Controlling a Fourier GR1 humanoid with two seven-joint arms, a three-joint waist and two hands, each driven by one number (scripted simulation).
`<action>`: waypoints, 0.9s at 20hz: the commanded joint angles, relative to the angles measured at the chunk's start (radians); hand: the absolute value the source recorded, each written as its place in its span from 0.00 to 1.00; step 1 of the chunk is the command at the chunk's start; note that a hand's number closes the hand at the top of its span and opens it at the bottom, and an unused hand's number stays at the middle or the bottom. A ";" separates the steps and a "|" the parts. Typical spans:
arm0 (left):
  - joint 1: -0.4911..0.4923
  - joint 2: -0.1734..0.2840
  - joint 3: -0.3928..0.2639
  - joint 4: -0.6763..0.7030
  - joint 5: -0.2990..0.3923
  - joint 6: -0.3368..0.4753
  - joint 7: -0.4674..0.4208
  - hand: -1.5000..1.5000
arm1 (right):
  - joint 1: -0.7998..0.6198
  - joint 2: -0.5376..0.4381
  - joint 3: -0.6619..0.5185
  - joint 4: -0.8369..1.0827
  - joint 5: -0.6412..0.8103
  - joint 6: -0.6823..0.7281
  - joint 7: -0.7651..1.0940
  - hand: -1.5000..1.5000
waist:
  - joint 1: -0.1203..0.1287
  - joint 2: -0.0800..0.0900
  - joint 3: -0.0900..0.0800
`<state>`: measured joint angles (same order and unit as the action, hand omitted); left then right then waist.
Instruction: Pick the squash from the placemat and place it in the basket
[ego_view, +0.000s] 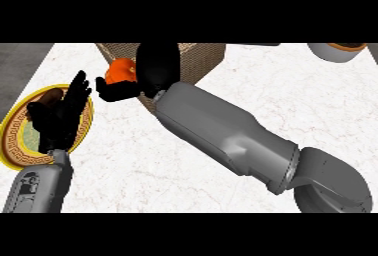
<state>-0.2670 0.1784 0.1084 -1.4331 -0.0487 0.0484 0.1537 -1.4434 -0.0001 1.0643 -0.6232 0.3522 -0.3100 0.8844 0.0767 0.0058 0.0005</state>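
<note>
Orange squash (118, 71) clamped in the right robot hand (140, 82), fingers and thumb curled round it, held up beside the near-left edge of the woven basket (203, 57). Mostly hidden by the black fingers (only a rounded orange patch showing), so long axis and heading not readable from here. Carry step in hand, by the look of it: squash off the placemat (18, 145), not yet inside the basket. Next move likely a short shift rightward and farther over the rim, then a lowering and an opening of the fingers once above the basket's floor. Left robot hand (63, 112) resting open, fingers straight and up, over the round gold-rimmed placemat at the left of the white marble table (295, 100). Grey bowl (336, 50) well apart at the far right corner.
</note>
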 joint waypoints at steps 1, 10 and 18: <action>0.003 0.006 0.020 0.018 0.002 0.007 -0.025 0.50 | 0.043 0.000 0.034 0.063 0.020 -0.034 -0.035 1.00 | -0.013 0.010 -0.003; 0.036 -0.004 -0.004 -0.031 -0.011 0.006 -0.022 0.50 | 0.046 0.000 0.076 0.073 0.003 0.026 0.003 1.00 | 0.001 0.008 -0.003; -0.031 -0.002 0.002 0.002 -0.014 0.015 0.010 0.50 | 0.034 0.000 0.049 0.103 -0.053 0.105 -0.049 1.00 | -0.006 0.010 -0.002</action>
<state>-0.2788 0.1782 0.1126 -1.4249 -0.0548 0.0520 0.1507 -1.4126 -0.0051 1.1081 -0.5660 0.3174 -0.2788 0.8412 0.0784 -0.0009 0.0046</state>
